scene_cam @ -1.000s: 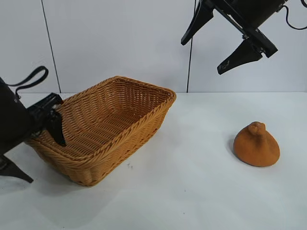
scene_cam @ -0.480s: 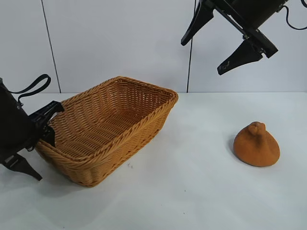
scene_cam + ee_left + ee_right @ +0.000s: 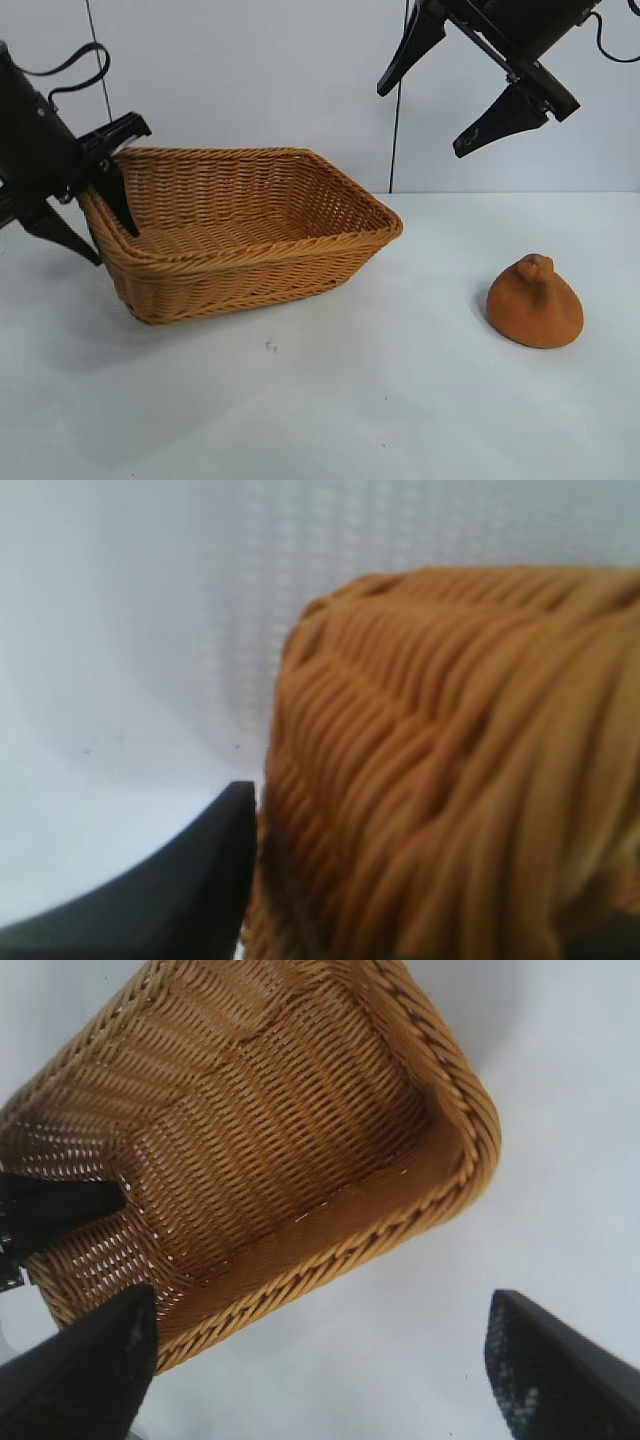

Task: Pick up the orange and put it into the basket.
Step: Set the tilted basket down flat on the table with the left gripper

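At the table's left side, my left gripper [image 3: 105, 195] is clamped on the short wall of the basket [image 3: 250, 235], one finger inside the weave and one outside — the left wrist view shows wicker pressed right against the dark finger. That end of the basket looks tipped up off the table [image 3: 400, 400], while the far corner rests low, pointing toward the orange [image 3: 535, 302]. The orange sits by itself on the table at the right, well apart from the basket, knob upward.

My right gripper [image 3: 465, 95] hangs high above the gap between the two, fingers spread wide and grasping nothing; its wrist view looks straight down into the basket.

To do this step well, I judge I should set the basket flat and steady before anything else — a tilted basket could slide or let the fruit roll out. Then I bring the right gripper over the orange, descend around its broad lower body rather than the knob, and close gently, since the rough dome may slip.
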